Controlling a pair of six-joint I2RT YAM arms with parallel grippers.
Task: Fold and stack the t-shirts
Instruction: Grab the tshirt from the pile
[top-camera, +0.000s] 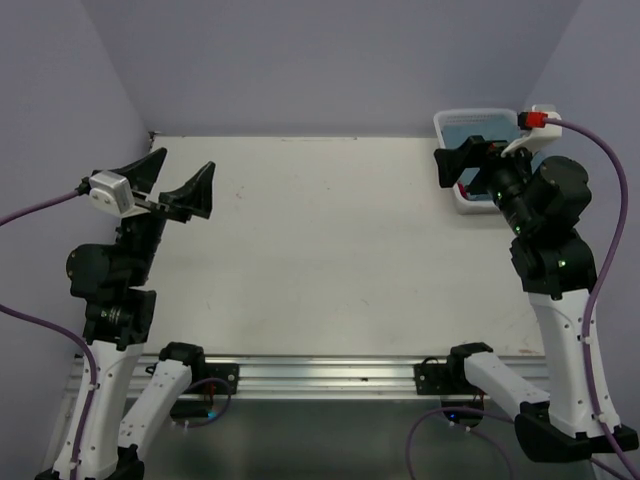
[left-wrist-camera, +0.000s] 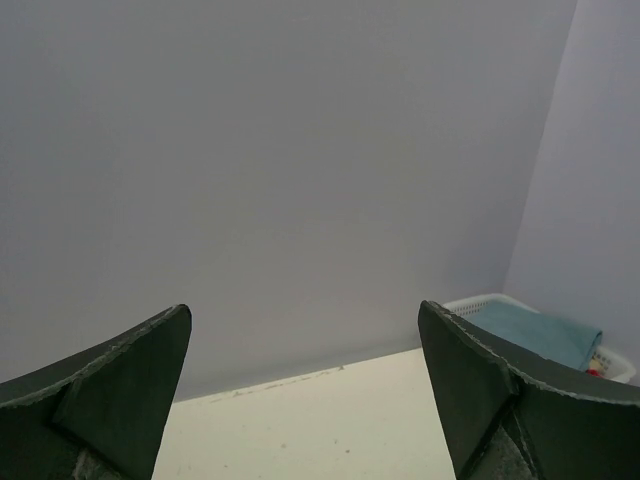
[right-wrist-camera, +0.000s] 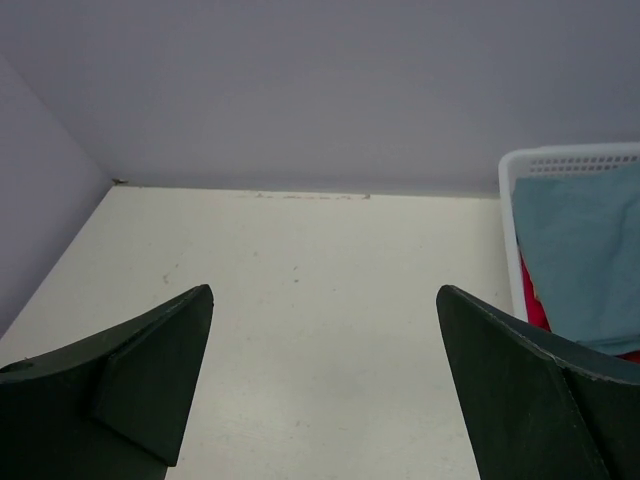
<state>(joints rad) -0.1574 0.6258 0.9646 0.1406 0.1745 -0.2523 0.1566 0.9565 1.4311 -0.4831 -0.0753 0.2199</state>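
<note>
Nearest the cam, an aluminium rail (top-camera: 320, 375) runs along the front edge of the worktop (top-camera: 330, 250), w/ both arm bases bolted to it. Purple cables (top-camera: 618, 200) loop off each arm.

L arm stands at the front-left corner, wrist raised. L claw (top-camera: 187, 160) is spread wide, both dark fingers well apart, nothing btwn them. It's clear of the worktop and aimed toward the back wall. Its wrist cam shows the L claw (left-wrist-camera: 303, 308) the same way: gap open, mostly wall behind it, a strip of worktop below.

R arm stands at the right side, elbow up. R claw (top-camera: 462, 160) is up in the air near the far-right corner. From overhead it overlaps the near-left part of the basket (top-camera: 470, 112). Fingers hard to separate there, but the wrist cam shows the R claw (right-wrist-camera: 324, 290) spread wide and holding nothing, bare worktop under the gap.

Far-right corner: white plastic basket (right-wrist-camera: 508, 230) w/ perforated walls sits on the worktop by the back wall. Inside, a teal t-shirt (right-wrist-camera: 580, 260) lies on top, w/ a red garment (right-wrist-camera: 530, 300) showing under its near-left edge. The L wrist cam also catches the basket (left-wrist-camera: 480, 302) and the teal t-shirt (left-wrist-camera: 540, 335).
</note>
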